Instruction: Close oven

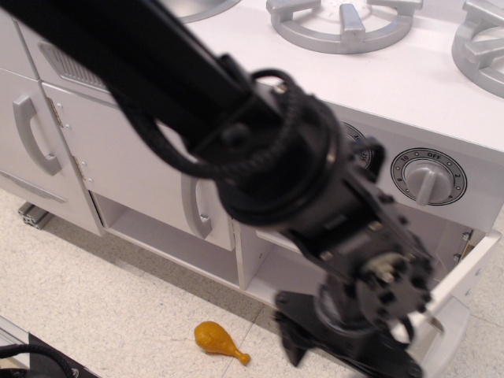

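The white toy-kitchen oven [272, 272] is at the lower right, under a grey dial knob [428, 178]. Its door [466, 282] hangs open, tilted outward at the right edge of the view, and only its white rim and part of its inner side show. My black arm fills the middle of the view and hides most of the oven's opening. My gripper [346, 346] hangs low in front of the opening, just left of the door's lower part. Its fingers are blurred and partly cut off by the frame's bottom edge. I cannot tell whether it touches the door.
A yellow toy drumstick [220, 341] lies on the speckled floor in front of the kitchen. White cabinet doors with vertical grey handles [194, 198] stand to the left. Grey stove burners [346, 20] sit on the top. A metal rail end [31, 214] sits at the floor's left.
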{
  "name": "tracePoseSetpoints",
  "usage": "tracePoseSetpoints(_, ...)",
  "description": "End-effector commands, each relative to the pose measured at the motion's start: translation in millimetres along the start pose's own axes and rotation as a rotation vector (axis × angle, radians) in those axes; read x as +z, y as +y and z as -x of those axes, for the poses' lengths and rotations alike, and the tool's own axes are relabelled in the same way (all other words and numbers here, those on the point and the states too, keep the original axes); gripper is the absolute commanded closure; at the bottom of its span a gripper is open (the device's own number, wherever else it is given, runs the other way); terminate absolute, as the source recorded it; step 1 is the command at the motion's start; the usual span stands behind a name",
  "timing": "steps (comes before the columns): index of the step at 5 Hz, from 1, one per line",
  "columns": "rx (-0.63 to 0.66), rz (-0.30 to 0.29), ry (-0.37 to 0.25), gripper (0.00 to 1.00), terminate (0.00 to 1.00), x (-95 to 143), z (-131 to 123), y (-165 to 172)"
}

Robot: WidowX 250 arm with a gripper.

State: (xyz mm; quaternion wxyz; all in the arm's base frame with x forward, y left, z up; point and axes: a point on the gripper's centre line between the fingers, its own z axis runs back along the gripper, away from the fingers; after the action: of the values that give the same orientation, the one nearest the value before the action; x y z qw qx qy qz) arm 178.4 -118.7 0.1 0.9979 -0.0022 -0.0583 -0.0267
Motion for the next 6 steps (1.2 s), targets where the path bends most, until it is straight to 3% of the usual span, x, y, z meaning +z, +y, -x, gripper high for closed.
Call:
tracePoseSetpoints(1, 0.032, -0.003, -0.061, 0.0, 0.0, 24, -20, 43)
tracePoseSetpoints(2, 0.065, 0.004, -0.073, 0.0, 0.0, 38, -33, 61)
tracePoseSetpoints(4, 0.053, 0.057, -0.095, 0.0, 0.0, 72, -28, 72)
tracePoseSetpoints(5, 0.025, 0.07, -0.02, 0.0, 0.0, 49, -16, 58)
tracePoseSetpoints(6, 0.018, 0.1, -0.026, 0.0, 0.0, 27, -1, 48)
